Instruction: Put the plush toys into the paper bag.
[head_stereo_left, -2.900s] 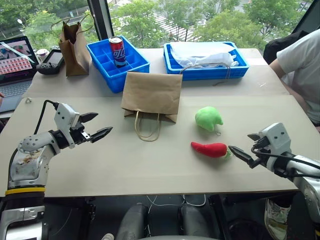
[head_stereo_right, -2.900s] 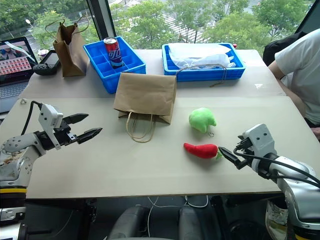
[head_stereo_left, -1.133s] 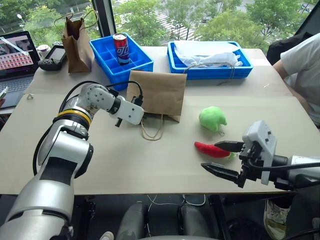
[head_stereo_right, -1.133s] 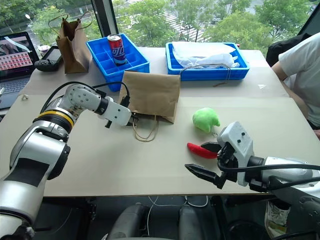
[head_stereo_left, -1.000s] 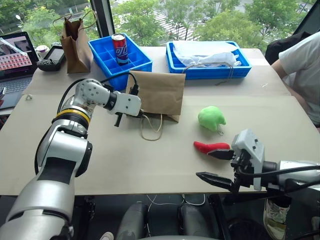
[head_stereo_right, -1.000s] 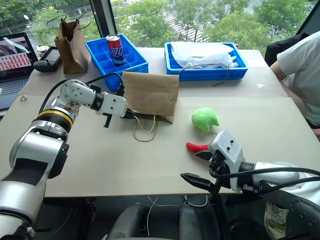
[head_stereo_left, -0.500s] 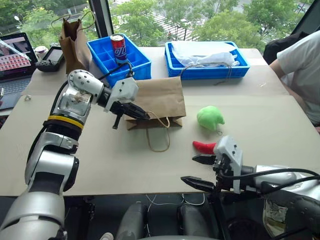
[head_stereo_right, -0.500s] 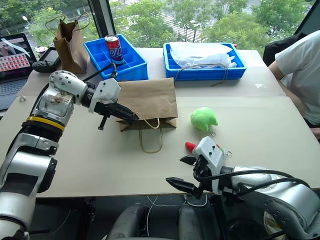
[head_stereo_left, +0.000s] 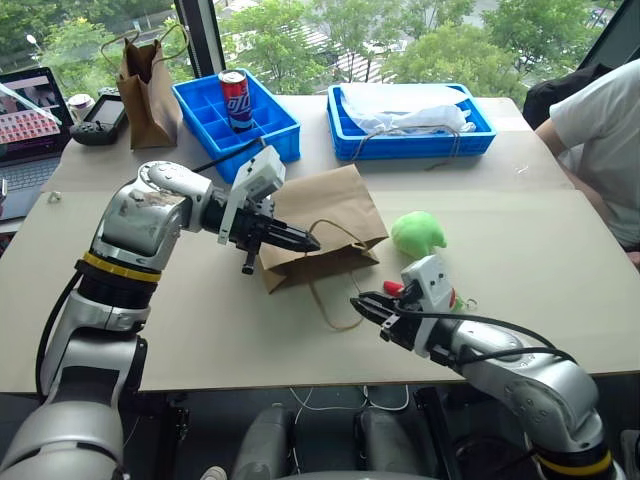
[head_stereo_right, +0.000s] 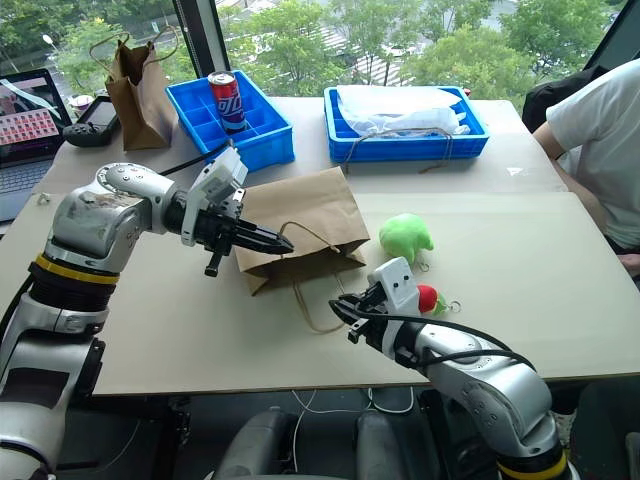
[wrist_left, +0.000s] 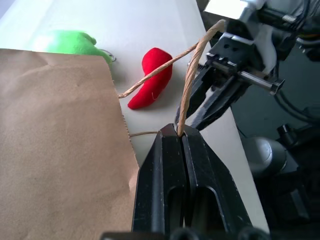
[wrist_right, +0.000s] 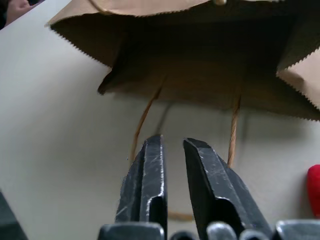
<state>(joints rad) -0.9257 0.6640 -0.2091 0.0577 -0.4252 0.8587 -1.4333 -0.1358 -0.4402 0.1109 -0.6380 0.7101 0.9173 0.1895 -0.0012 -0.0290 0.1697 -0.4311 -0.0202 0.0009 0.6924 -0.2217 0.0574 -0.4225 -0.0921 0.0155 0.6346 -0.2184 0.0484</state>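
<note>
Left claw (wrist_left: 181, 137): clenched on the paper bag's (head_stereo_left: 320, 225) upper twine handle (wrist_left: 192, 75), lifting its mouth open.
Right claw (wrist_right: 172, 150): closing, still empty, near the lower handle (wrist_right: 233, 131).

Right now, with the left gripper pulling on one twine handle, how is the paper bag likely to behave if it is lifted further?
The paper bag looks thin and creased, so probably light and floppy. The left gripper pinches only one twine handle, so the mouth may sag open unevenly. It lies flat, so it will likely slide or swing rather than stand.
</note>
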